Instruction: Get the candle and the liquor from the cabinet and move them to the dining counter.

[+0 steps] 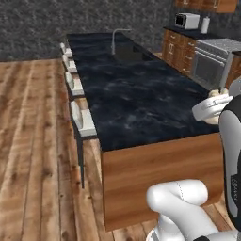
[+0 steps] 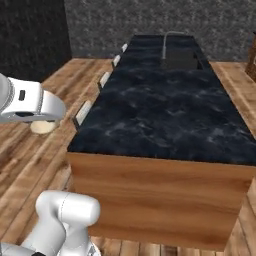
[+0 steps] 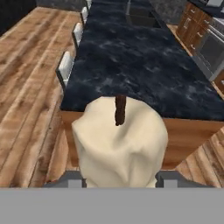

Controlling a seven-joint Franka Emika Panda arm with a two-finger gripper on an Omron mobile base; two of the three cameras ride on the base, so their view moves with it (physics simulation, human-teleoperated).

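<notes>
One cream candle (image 1: 215, 93) peeks out above the white hand in the left base view. It is up in the air, past the near right edge of the dining counter (image 1: 136, 108). Pale stools (image 1: 83, 121) stand in a row along the counter's left side. A sink with a tall tap (image 1: 117, 40) is at the far end.

In the right base view, the candle (image 2: 44, 127) shows as a pale lump under the white hand, to the left of the counter (image 2: 165, 115) and over the wood floor (image 2: 30, 150).

In the hand view, the candle (image 3: 120, 142) is very close and big. Its dark wick (image 3: 120, 109) points up. The two fingers are clamped on the candle's sides, down low.
</notes>
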